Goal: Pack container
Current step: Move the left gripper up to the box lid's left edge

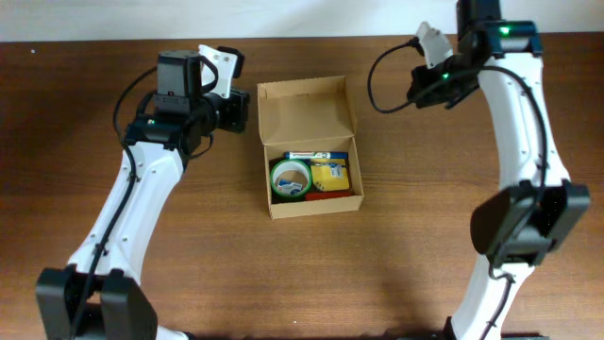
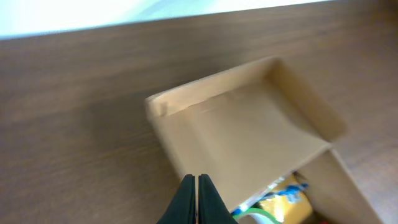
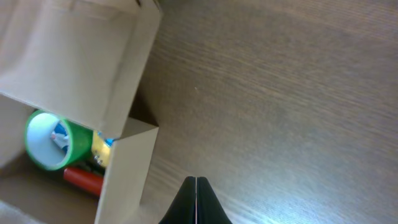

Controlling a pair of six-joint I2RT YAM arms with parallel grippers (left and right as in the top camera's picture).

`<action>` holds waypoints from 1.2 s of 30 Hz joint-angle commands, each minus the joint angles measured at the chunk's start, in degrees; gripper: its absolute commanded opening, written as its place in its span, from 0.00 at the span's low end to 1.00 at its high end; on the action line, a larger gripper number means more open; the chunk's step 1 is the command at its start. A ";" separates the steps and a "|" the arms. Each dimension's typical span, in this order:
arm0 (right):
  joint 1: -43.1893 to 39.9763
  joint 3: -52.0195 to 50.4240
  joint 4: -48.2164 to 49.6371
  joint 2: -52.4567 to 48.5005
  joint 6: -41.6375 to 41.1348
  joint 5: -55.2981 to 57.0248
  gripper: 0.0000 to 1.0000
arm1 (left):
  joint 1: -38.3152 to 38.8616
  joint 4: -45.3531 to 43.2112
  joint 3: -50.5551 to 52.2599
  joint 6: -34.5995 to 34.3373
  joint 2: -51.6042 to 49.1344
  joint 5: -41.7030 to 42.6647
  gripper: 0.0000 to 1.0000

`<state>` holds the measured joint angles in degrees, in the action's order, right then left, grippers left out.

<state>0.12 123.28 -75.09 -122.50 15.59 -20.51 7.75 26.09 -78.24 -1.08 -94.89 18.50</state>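
The box [image 1: 316,209] is set mid-table, nearer the far edge, and is filled; its lid [image 1: 304,115] is open. Left gripper [image 2: 196,182] and right gripper [image 3: 196,183] are pinched together, empty. Closing is judged next: the lid must be pushed forward.

The left arm [image 1: 127,208] rises from its near base and bends inward at the wrist. The left gripper [image 2: 196,198] has its dark fingers [image 2: 185,210] pressed flat together, tip to tip. The right arm [image 1: 528,123] stretches far, then folds back inward. The right gripper [image 3: 196,200] is likewise closed, one thin seam between its fingers.
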 commanded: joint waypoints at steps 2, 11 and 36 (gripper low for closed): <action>-0.24 -0.50 1.55 -3.30 -0.26 -3.56 0.04 | -1.75 -0.74 -0.57 -5.20 -3.17 -3.37 0.02; -0.24 -0.50 5.07 -9.33 -0.24 -11.10 0.04 | -3.52 -2.78 -0.57 -22.86 -13.38 -3.15 0.02; 2.23 -0.50 9.11 -17.94 -0.22 -27.15 0.04 | -3.52 -26.69 -0.57 -34.14 -25.42 18.69 0.02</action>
<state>0.82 123.17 -66.08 -139.59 15.18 -45.25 4.36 0.05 -78.26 -34.15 -119.74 33.06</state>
